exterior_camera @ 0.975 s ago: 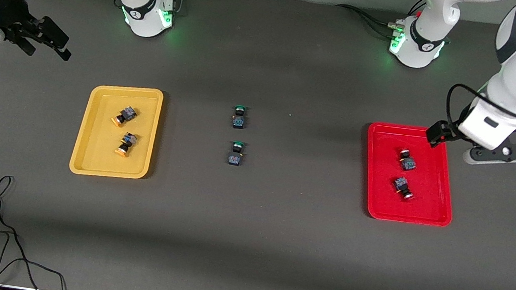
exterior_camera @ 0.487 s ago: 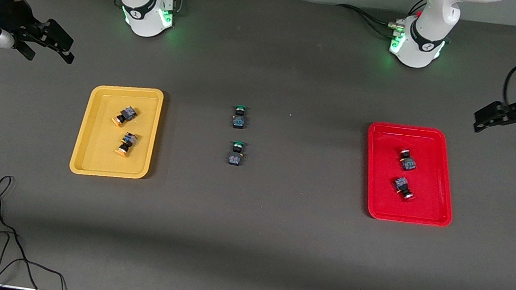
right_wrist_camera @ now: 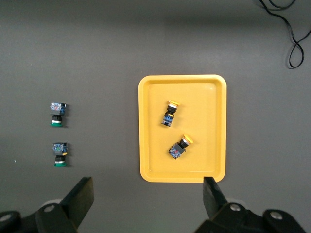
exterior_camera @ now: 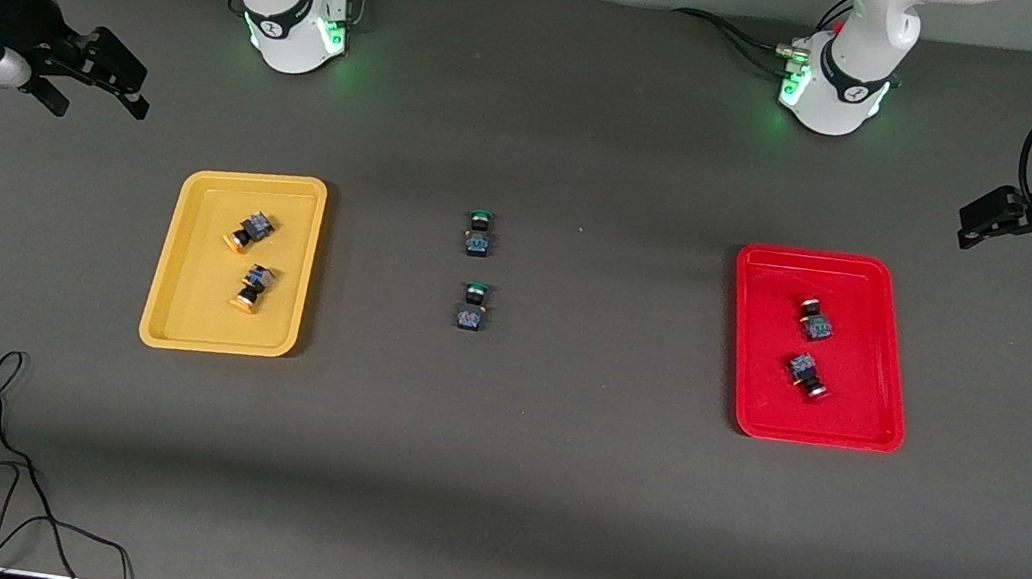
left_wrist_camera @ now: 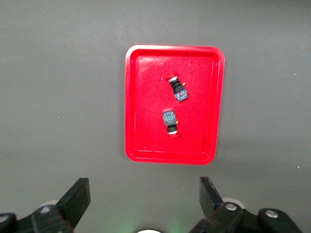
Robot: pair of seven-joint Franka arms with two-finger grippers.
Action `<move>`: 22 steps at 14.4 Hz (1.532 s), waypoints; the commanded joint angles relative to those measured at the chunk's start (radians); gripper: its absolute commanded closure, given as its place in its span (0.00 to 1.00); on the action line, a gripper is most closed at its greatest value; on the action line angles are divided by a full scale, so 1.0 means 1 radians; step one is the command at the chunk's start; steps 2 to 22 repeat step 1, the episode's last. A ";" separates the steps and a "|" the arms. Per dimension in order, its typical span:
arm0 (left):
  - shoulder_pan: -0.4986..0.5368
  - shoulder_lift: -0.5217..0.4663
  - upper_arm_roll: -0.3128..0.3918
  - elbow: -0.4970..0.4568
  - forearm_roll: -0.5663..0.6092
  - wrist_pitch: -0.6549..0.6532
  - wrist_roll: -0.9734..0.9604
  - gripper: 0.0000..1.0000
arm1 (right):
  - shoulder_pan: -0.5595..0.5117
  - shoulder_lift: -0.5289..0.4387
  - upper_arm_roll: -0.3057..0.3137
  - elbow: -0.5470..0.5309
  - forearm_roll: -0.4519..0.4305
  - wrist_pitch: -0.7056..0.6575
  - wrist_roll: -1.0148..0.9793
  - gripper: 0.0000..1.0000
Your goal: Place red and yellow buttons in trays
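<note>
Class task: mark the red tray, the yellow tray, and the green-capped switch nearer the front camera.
red tray (exterior_camera: 869,420), front view, on its bare floor near a corner.
yellow tray (exterior_camera: 187,314), front view, on its bare floor.
green-capped switch (exterior_camera: 471,306), front view, on its body below the cap.

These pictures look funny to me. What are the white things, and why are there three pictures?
The white things are two robot arms. Each ends in a gripper, a hand with two fingers. The big picture looks down at the table from across it. The other two come from cameras on the arms' wrists.

The left gripper is up near the red tray. The right gripper is up near the yellow tray. Both are open and hold nothing.

The red tray holds two red buttons. The yellow tray holds two yellow buttons. Two green buttons sit on the table between the trays.
</note>
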 commanded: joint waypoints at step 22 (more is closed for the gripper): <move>-0.010 -0.005 0.003 0.016 0.004 -0.030 0.006 0.00 | -0.006 0.007 -0.007 0.025 0.020 -0.026 -0.048 0.00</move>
